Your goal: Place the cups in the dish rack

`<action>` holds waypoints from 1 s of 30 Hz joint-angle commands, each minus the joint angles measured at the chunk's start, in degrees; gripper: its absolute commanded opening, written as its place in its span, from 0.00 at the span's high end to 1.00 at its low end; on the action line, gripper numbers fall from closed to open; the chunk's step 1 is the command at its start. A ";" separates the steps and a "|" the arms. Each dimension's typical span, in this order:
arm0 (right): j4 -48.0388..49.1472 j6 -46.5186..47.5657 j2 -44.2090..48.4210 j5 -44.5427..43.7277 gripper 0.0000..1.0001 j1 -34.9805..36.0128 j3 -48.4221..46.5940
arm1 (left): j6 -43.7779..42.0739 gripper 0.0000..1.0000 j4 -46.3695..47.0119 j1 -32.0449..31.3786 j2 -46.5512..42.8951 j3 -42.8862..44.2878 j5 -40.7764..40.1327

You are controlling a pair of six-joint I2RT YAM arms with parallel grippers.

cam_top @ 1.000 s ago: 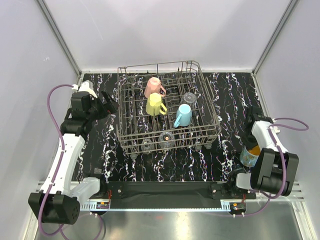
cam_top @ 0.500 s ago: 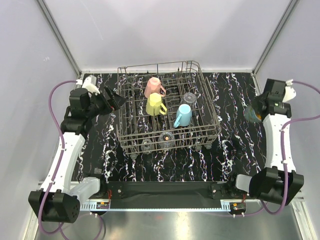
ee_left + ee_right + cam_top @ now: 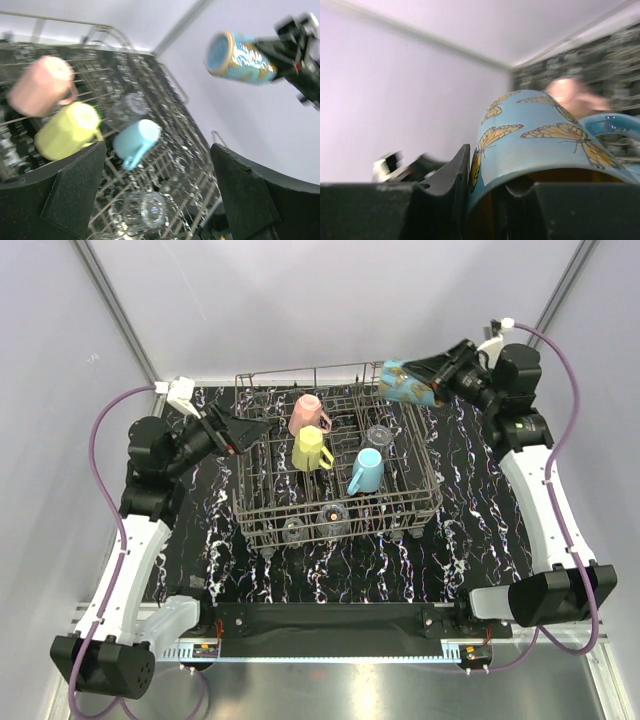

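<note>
**Butterfly mug held above the far right corner of the rack**

The blue mug with orange butterflies (image 3: 408,386) is up in the air, tipped on its side over the far right corner of the dish rack (image 3: 428,472). Its base faces across the rack towards the left arm. Its mouth, orange inside, faces back into the right gripper (image 3: 434,381). That gripper is clamped narrow on the wall of the mug at the rim, as the right wrist view shows close up. The mug touches neither the wire nor anything else.

Below it, the rack already holds three mugs, all turned bottom up or nearly so. The pink mug (image 3: 305,412) sits towards the far middle. The yellow mug (image 3: 310,448) is just in front of it. The light blue mug (image 3: 367,470) leans to the right of the yellow one, handle towards the near side. A clear glass (image 3: 378,435) stands behind the light blue mug. Two more glasses (image 3: 333,515) sit along the near edge of the rack.

The left gripper (image 3: 258,428) hangs over the left side of the rack, pointing in towards the mugs. Its jaws are spread wide and nothing is between them.

The rack rests in the middle of a black table with white veins (image 3: 470,480).
</note>
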State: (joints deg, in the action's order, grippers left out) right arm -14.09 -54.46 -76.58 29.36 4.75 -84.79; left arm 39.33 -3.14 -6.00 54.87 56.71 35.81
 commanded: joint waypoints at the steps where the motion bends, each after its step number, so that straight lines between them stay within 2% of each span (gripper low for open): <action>1: 26.88 -19.56 -0.15 12.27 1.00 2.10 -2.14 | 1.45 0.07 9.63 -3.66 -0.12 0.07 2.51; 3: 37.14 -26.19 -1.03 13.87 1.00 2.19 -1.34 | 0.58 0.06 12.70 -6.82 -0.38 -0.37 0.85; 9: 57.28 -51.24 -4.45 15.02 1.00 4.47 0.06 | -6.10 0.04 27.02 -15.52 -0.83 -4.15 -5.40; 11: 61.70 -60.79 -5.16 14.67 1.00 5.61 1.38 | -9.69 0.03 29.31 -17.89 0.32 -3.80 -5.14; 14: 66.64 -68.30 -4.64 14.67 1.00 7.11 4.45 | -14.78 0.02 33.45 -19.74 2.08 -3.62 -4.35; 16: 67.17 -69.47 -2.80 15.71 1.00 7.20 6.99 | -17.52 0.01 35.65 -20.54 2.61 -3.97 -3.48; 21: 68.23 -73.59 1.86 16.51 1.00 7.46 11.93 | -31.05 0.01 38.99 -24.93 4.54 -5.29 -3.56; 30: 68.58 -79.57 5.11 17.66 1.00 8.17 12.20 | -33.18 0.01 54.52 -28.54 13.84 -3.19 -1.19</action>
State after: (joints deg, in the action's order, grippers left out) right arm 45.91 -112.75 -75.72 48.36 12.34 -69.73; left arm 9.96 39.46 -33.15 66.37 51.24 33.47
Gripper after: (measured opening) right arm 0.263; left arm 0.988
